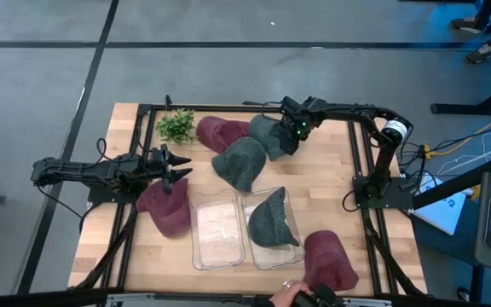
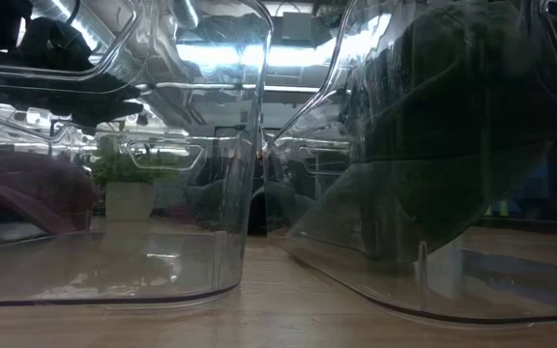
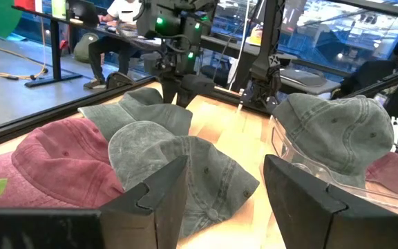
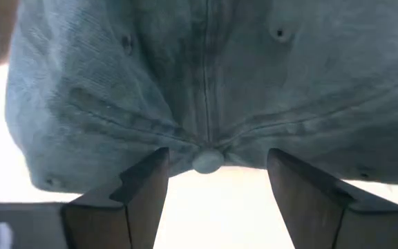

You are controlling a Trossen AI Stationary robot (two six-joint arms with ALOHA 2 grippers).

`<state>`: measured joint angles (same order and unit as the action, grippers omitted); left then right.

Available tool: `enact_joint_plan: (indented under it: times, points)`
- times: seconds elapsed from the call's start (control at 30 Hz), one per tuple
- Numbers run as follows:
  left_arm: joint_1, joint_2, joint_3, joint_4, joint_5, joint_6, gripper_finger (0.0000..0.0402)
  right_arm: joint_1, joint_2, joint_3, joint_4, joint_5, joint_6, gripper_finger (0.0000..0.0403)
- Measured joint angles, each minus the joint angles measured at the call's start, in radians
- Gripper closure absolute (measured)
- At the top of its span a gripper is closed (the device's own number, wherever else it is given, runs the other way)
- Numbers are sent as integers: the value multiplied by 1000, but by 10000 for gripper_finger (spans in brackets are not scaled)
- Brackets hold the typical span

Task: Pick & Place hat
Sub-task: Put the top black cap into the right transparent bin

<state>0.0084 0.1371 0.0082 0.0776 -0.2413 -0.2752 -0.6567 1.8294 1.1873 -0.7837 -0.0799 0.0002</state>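
Observation:
Several caps lie on the table. My right gripper (image 1: 290,136) (image 4: 209,197) is open and low over a grey hat (image 1: 268,135) at the far middle. Its fingers stand on either side of the crown's top button (image 4: 207,161); I see no touch. My left gripper (image 1: 177,167) (image 3: 223,197) is open at the left, just beyond a maroon hat (image 1: 167,209), and faces a second grey hat (image 1: 241,162) (image 3: 185,166). A third grey hat (image 1: 271,220) (image 2: 453,126) sits in the right clear bin (image 1: 290,247).
The left clear bin (image 1: 218,232) holds nothing. One more maroon hat (image 1: 220,132) (image 3: 61,159) lies beside a small plant (image 1: 176,125) at the far left, another maroon hat (image 1: 329,260) near the front right. A person's hand (image 1: 292,290) is at the near edge.

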Motion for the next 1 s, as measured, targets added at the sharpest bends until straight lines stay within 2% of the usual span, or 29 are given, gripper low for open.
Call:
enact_joint_plan:
  times: [0.7,0.83,1.0]
  points:
    - [0,0,0,0,0,0,217,16,67,5,24,19,0,161]
    - [0,0,0,0,0,0,217,18,69,5,23,59,0,186]
    - [0,0,0,0,0,0,217,16,70,3,25,68,31,242]
